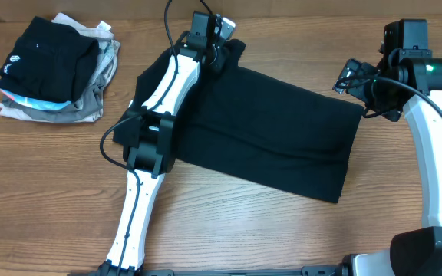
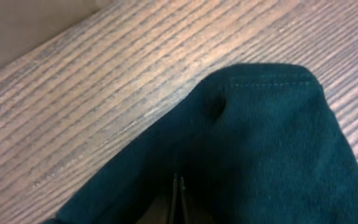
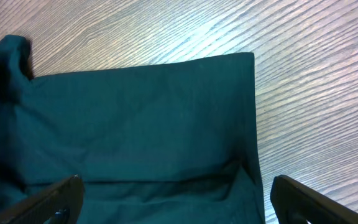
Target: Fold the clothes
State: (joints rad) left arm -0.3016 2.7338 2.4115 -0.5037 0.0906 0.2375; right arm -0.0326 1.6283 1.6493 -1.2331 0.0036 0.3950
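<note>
Grasp step, fold not yet begun: the left gripper (image 2: 179, 185) is clamped on a pinch of the shirt (image 1: 275, 130) just behind its hemmed corner, while the right gripper (image 3: 179, 205) hangs wide open over the opposite edge, which it should probably pinch next.

Overhead straight down over whole table (image 1: 229, 238), wrist views close, oblique, all sharing black shirt (image 1: 275, 130)
</note>
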